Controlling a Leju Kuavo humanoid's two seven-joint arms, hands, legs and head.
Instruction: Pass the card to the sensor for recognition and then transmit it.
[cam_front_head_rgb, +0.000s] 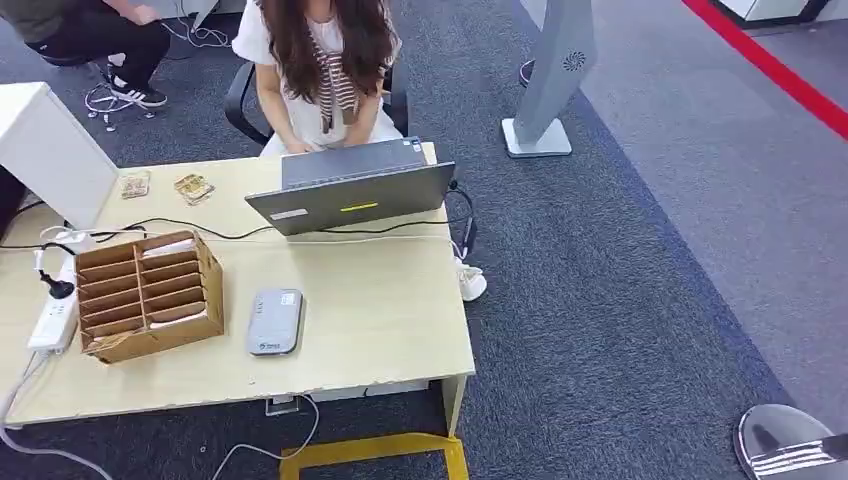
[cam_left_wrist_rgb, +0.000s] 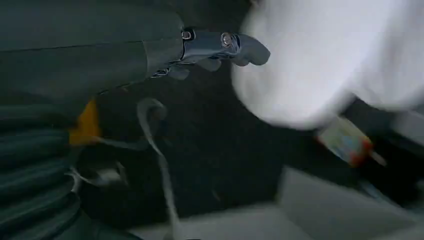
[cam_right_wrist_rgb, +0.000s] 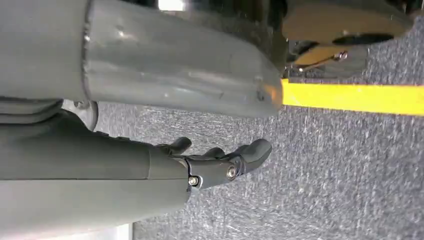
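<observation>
Here, a wooden slotted organizer (cam_front_head_rgb: 148, 293) stands on the table (cam_front_head_rgb: 380, 330) with pale cards (cam_front_head_rgb: 168, 248) in its slots, and the grey sensor (cam_front_head_rgb: 274, 321) lies just beside it, in front of the laptop (cam_front_head_rgb: 350, 196). Both hands are well away from the cards. Left hand (cam_left_wrist_rgb: 210, 50) and right hand (cam_right_wrist_rgb: 220, 160) hold nothing, fingers loosely apart.

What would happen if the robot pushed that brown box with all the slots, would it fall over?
Probably not. The slot box is low and wide and sits flat on the table, so it would likely slide rather than tip. It looks like thin board, so probably light and easy to shove. The cards in its slots might shift.
</observation>
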